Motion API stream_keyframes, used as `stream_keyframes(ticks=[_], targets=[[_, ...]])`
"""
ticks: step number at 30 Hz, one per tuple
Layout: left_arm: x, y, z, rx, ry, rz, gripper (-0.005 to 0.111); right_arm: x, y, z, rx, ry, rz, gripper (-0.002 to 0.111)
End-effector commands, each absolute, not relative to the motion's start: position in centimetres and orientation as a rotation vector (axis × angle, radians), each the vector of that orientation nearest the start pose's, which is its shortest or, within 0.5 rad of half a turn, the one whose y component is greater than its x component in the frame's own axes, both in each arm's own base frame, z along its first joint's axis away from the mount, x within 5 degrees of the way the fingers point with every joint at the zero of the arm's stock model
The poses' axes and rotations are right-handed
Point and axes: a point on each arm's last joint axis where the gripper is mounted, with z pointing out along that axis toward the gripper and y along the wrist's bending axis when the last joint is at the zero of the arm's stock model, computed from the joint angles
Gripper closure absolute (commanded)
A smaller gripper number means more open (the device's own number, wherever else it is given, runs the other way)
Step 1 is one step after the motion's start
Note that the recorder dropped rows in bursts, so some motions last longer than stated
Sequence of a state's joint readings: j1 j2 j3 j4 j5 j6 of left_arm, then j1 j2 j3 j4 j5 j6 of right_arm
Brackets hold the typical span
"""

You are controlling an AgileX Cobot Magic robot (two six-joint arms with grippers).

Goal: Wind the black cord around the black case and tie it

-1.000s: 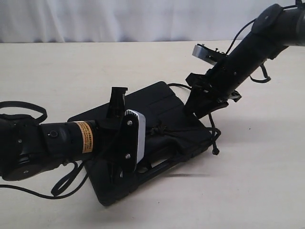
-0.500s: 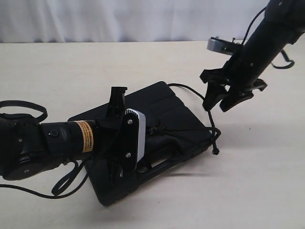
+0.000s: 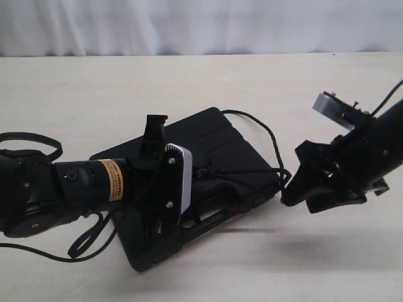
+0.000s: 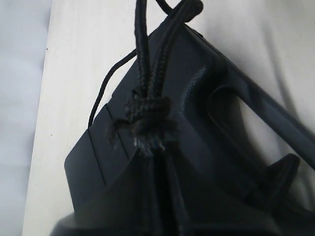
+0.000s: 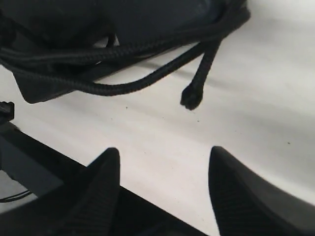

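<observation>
Off the black case's (image 3: 217,141) 4 o'clock corner, the black cord (image 5: 189,98) tail lies on the table (image 3: 94,88). My right gripper (image 5: 163,160) hangs empty, fingers apart; left gripper (image 3: 154,135) grip unclear. Risk: closing short, missing the tail.

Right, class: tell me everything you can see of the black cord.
The black cord is a thin, braided, matte rope. Over the black case's lid two strands meet in a tight, slightly frayed knot. Another stretch curves slackly over the table from the case's far side round to its right corner. There several strands run along the case's edge, and a free end with a thickened tip sticks out over the table, near the open right gripper, untouched.
</observation>
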State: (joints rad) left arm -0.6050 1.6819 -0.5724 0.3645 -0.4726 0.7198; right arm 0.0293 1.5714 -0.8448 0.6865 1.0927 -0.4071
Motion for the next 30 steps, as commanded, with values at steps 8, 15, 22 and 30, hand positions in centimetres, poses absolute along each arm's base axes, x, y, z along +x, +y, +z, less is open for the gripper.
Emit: stream_keyframes(ticks=[8, 15, 22, 30], targets=[[23.5, -18.0, 14.8, 1.619, 1.396, 0.078, 0.107, 26.1, 6.3, 15.2, 0.019, 2.981, 1.035, 0.057], [23.5, -18.0, 14.8, 1.624, 1.398, 0.079, 0.107, 26.7, 6.2, 14.7, 0.062, 2.952, 1.012, 0.073], [23.5, -18.0, 14.7, 1.625, 1.399, 0.08, 0.107, 26.7, 6.5, 14.9, 0.032, 2.921, 1.064, 0.098], [23.5, -18.0, 14.8, 1.622, 1.399, 0.078, 0.107, 27.1, 6.6, 17.1, -0.056, 2.839, 1.058, 0.104]])
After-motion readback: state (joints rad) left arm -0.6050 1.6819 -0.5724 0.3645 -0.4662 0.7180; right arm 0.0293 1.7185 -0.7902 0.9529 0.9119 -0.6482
